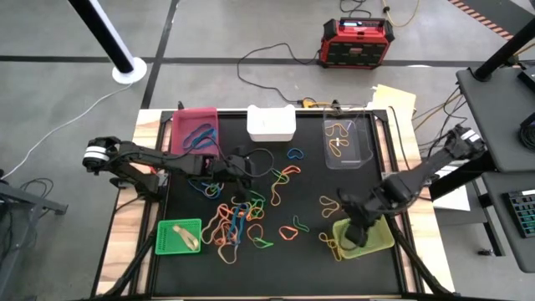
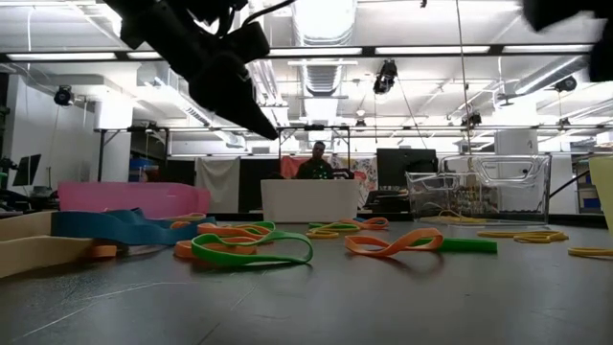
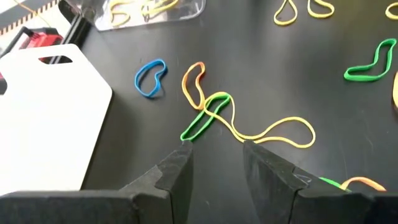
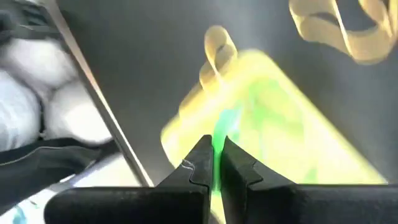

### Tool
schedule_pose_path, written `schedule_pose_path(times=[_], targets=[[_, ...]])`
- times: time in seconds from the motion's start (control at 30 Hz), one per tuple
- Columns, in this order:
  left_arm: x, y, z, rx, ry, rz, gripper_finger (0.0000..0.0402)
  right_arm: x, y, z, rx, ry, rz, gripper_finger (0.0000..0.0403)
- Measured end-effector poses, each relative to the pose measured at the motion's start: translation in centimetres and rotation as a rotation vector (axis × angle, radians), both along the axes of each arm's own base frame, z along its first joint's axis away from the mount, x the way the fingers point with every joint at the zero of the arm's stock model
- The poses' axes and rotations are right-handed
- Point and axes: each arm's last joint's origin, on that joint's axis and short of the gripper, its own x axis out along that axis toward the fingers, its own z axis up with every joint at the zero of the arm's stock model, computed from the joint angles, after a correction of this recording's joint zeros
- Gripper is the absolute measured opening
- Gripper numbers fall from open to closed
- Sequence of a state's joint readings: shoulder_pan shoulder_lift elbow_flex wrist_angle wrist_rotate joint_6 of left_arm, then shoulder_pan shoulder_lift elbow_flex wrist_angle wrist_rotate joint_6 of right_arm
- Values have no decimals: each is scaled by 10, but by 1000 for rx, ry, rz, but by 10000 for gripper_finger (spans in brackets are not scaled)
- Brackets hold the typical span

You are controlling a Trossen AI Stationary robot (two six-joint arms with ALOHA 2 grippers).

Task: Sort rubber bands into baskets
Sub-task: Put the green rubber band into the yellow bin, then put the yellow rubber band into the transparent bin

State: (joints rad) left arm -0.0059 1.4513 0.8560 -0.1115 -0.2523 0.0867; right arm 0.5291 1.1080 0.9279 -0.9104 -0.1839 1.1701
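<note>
Right gripper (image 4: 213,163) pinched shut on a green rubber band (image 4: 217,142) over the yellow-green basket (image 1: 376,238) — should release squarely inside; left gripper (image 3: 216,163) open, empty.

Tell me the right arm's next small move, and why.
Probably open the right gripper: it is shut on a green rubber band and hangs over the yellow-green basket, so letting go should drop the band in.
</note>
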Motion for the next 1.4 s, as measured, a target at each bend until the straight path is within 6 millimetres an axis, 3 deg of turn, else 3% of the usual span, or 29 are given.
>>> schedule_pose_path(times=[0.13, 0.3, 0.73, 0.93, 1.1, 1.4], targets=[[1, 0, 1, 4, -13, -3, 123, -16, 9, -3, -7, 163, -139, 9], [1, 0, 1, 4, -13, -4, 123, -19, 17, -7, -5, 212, -200, 21], [1, 0, 1, 4, -19, -4, 123, -16, 18, -11, -49, 202, -220, 119], [3, 0, 3, 10, -39, -8, 123, -4, 7, -1, -114, 91, -274, 147], [3, 0, 7, 27, -65, -22, 123, 11, -11, 8, -286, -83, -286, 163], [-4, 0, 23, 48, -118, -37, 123, 48, -44, -18, -416, -11, -243, 189]])
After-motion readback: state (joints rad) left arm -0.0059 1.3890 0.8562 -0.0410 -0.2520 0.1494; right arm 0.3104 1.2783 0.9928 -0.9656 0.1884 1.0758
